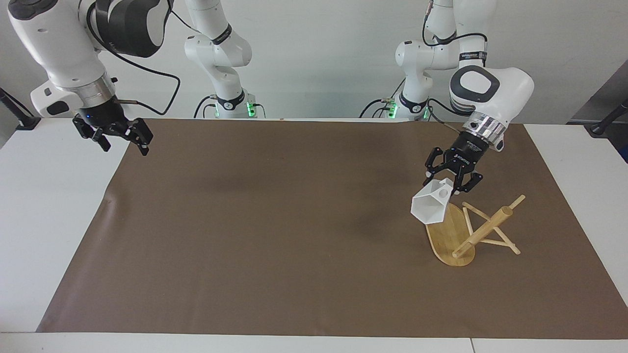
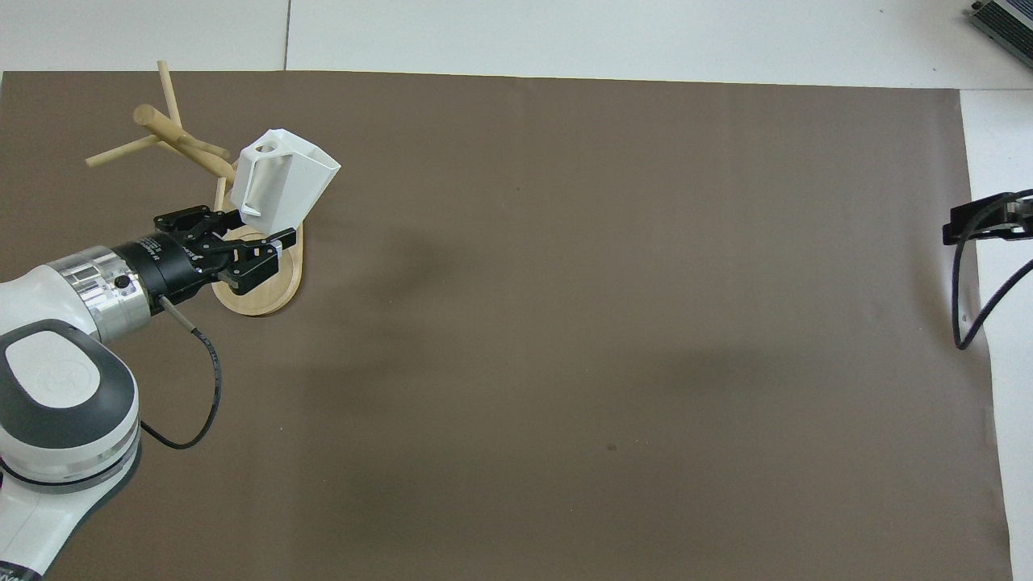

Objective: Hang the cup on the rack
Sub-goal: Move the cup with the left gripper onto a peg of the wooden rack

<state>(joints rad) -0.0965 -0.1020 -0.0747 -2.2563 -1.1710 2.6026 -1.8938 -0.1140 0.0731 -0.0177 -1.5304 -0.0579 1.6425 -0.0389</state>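
Left hand (image 1: 454, 177): you had it closed on the cup's handle end, up in the air over the rack's base.
Cup (image 1: 431, 206): it hung tilted, rim pointing away from the robots; your hand hid part of the handle in the facing view.
Rack (image 1: 458, 234): it stood upright on the bench (image 1: 274, 230) toward the left arm's end, post rising off the mat; the cup covered part of its base.
Right hand (image 1: 120, 138): you kept it waiting, fingers spread and empty, over the mat's edge at the right arm's end; the overhead view cut it off.
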